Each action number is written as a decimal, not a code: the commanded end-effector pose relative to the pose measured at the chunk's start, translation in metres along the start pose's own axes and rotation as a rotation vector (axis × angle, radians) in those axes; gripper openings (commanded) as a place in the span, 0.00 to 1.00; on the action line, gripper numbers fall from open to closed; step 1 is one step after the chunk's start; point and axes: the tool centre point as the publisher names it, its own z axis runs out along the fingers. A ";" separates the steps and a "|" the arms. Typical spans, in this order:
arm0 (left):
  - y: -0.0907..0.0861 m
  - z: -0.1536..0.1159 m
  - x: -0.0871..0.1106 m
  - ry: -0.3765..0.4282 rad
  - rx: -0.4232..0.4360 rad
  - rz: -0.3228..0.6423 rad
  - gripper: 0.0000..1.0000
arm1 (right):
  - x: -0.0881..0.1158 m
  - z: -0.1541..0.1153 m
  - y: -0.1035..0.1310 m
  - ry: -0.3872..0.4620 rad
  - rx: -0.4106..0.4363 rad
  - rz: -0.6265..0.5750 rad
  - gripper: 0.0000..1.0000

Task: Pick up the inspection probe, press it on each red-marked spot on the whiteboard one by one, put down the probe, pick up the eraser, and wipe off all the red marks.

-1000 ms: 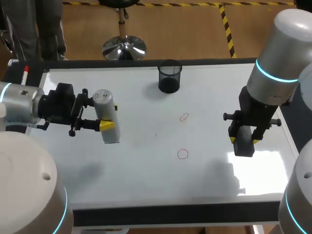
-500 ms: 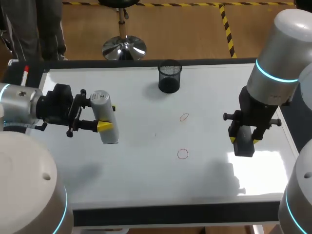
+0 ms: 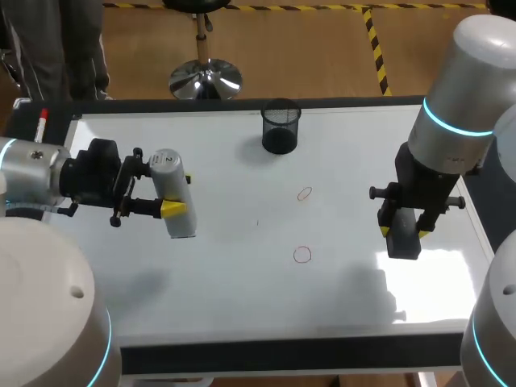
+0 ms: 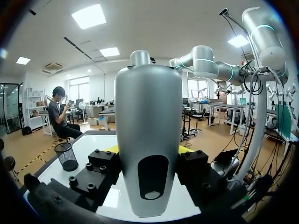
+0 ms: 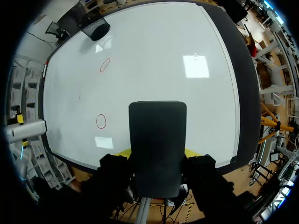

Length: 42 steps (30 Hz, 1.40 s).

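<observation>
Probe (image 3: 172, 192): grey, bottle-shaped, dark oval window, in tight pinch of left gripper (image 3: 179, 194).

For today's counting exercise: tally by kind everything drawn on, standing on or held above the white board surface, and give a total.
red marks: 2
probe: 1
eraser: 1
mesh cup: 1
Total: 5

The probe (image 3: 168, 168) sits in the left claw (image 3: 179, 193), the eraser (image 3: 403, 244) in the right claw (image 3: 402, 230). Between the claws, two marks (image 3: 304, 193) (image 3: 302, 255) lie on the board (image 3: 242, 290), with the cup (image 3: 280, 126) behind them.
</observation>
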 end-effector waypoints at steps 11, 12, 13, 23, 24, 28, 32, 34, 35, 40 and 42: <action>0.000 0.000 0.000 0.000 0.002 0.002 0.00 | 0.013 0.019 -0.010 0.031 0.040 -0.006 0.00; 0.000 0.000 0.000 0.000 0.002 0.002 0.00 | 0.015 0.021 -0.012 0.032 0.041 0.000 0.00; 0.000 0.000 0.000 0.000 0.002 0.002 0.00 | 0.017 0.022 -0.013 0.022 0.042 0.025 0.00; 0.000 0.000 0.000 0.000 0.002 0.002 0.00 | 0.037 0.037 -0.030 -0.004 -0.012 0.126 0.00; 0.000 0.000 0.000 0.000 0.002 0.002 0.00 | 0.040 0.038 -0.030 -0.005 -0.019 0.129 0.00; 0.000 0.000 0.000 0.000 0.002 0.002 0.00 | 0.057 0.042 -0.034 -0.013 -0.035 0.123 0.00; 0.000 0.000 0.000 0.000 0.002 0.002 0.00 | 0.078 0.046 -0.034 -0.030 -0.021 0.092 0.00; 0.000 0.000 0.000 0.000 0.002 0.002 0.00 | 0.088 0.047 -0.036 -0.019 -0.014 0.083 0.00; 0.000 0.000 0.000 0.000 0.002 0.002 0.00 | 0.094 0.048 -0.036 -0.025 -0.011 0.071 0.00; 0.000 0.000 0.000 0.000 0.002 0.002 0.00 | 0.119 0.051 -0.036 -0.035 -0.003 0.040 0.00; 0.000 0.000 0.000 0.000 0.002 0.002 0.00 | 0.129 0.053 -0.036 -0.031 0.000 0.028 0.00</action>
